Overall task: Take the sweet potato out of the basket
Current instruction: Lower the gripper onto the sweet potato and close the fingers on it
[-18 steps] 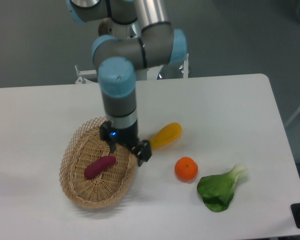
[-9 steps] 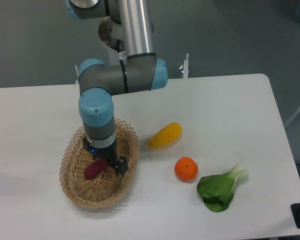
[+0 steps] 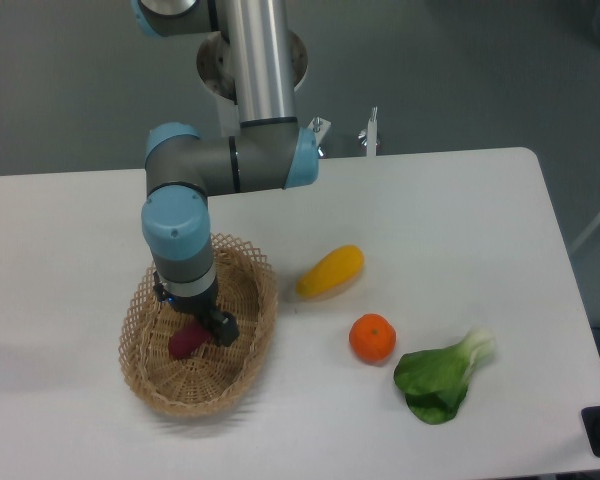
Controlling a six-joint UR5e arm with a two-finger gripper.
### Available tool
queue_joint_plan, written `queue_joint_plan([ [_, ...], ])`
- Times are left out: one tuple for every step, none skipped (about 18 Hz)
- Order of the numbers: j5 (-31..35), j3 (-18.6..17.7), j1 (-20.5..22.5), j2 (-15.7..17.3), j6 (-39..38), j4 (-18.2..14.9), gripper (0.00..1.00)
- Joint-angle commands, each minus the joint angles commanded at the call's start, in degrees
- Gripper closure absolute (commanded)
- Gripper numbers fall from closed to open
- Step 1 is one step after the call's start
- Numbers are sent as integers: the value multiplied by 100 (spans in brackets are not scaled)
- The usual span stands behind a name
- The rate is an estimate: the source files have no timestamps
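The tan wicker basket (image 3: pixel 248 340) sits at the front left of the white table. The magenta-purple sweet potato (image 3: pixel 184 344) lies inside it; most of it shows. My gripper (image 3: pixel 193 322) is down inside the basket, right over the sweet potato, with a dark finger (image 3: pixel 223 328) on its right side. The other finger shows at the gripper's left, and the right one hides the right end of the sweet potato. I cannot tell whether the fingers touch the sweet potato.
A yellow oblong vegetable (image 3: pixel 330 271) lies just right of the basket. An orange (image 3: pixel 372 338) and a green leafy bok choy (image 3: pixel 440 377) lie further right towards the front edge. The arm's upright column stands behind the basket.
The gripper has moved left from the basket's right rim and dropped into the basket, over the sweet potato. The sweet potato has gone from fully visible to partly covered.
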Motion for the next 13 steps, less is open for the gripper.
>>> queue_joint_plan([
  [0, 18, 9, -26, 0, 0, 0],
  [9, 26, 9, -35, -9, 9, 0],
  [9, 35, 9, -36, 0, 52, 2],
  [9, 27, 9, -44, 0, 114, 11],
  [18, 27, 9, -53, 9, 123, 24],
  [26, 44, 9, -62, 17, 114, 37],
  [26, 53, 9, -62, 35, 123, 48],
  [26, 62, 9, -62, 70, 114, 57],
  [35, 62, 9, -53, 105, 114, 65],
  [35, 62, 9, -44, 140, 114, 70],
  [35, 70, 9, -36, 149, 114, 72],
  [35, 79, 9, -36, 167, 114, 72],
  [35, 79, 9, -36, 167, 114, 74],
])
